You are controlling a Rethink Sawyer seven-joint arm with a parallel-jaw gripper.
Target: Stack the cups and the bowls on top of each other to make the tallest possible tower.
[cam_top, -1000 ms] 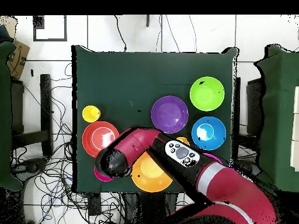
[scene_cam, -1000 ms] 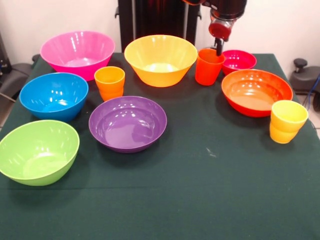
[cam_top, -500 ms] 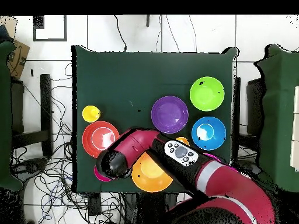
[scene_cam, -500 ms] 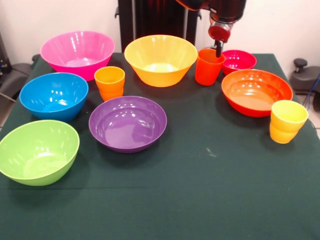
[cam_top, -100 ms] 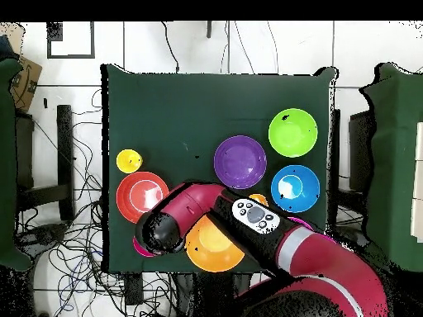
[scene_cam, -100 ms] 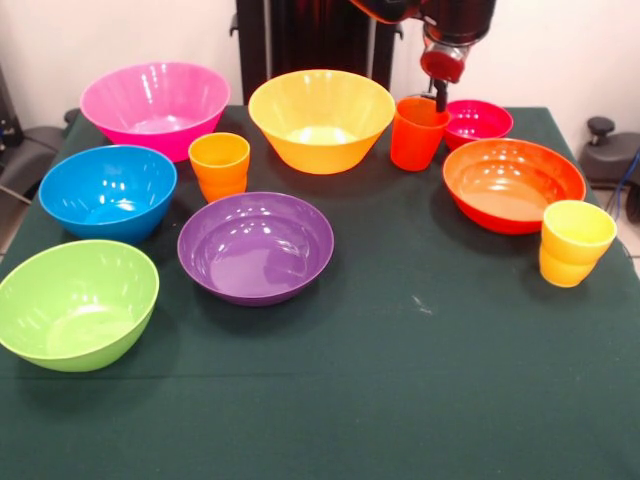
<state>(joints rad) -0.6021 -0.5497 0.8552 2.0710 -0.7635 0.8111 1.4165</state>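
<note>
My gripper (scene_cam, -100 ms: 440, 97) hangs at the back right, its tip right at the rim of the plain red-orange cup (scene_cam, -100 ms: 418, 132), on the side toward the small magenta-red bowl (scene_cam, -100 ms: 477, 122). That cup stands upright on the table. The yellow bowl (scene_cam, -100 ms: 322, 118) is left of it and the pink bowl (scene_cam, -100 ms: 155, 105) is at the far left. The ribbed orange cup (scene_cam, -100 ms: 219, 165), blue bowl (scene_cam, -100 ms: 108, 190), purple bowl (scene_cam, -100 ms: 256, 245) and green bowl (scene_cam, -100 ms: 75, 300) stand apart on the left half. On the right are the orange-red bowl (scene_cam, -100 ms: 513, 183) and yellow cup (scene_cam, -100 ms: 575, 242). Nothing is stacked. In the overhead view the arm's end (cam_top, -100 ms: 163, 233) hides the red-orange cup.
A dark green cloth (scene_cam, -100 ms: 420, 400) covers the table. In the overhead view my arm (cam_top, -100 ms: 248, 216) crosses over the yellow bowl (cam_top, -100 ms: 213, 248) and part of the orange cup (cam_top, -100 ms: 259, 198). Cables lie on the floor beside the table.
The gripper has lowered slightly and shifted a touch toward the magenta-red bowl. No cup or bowl has moved.
</note>
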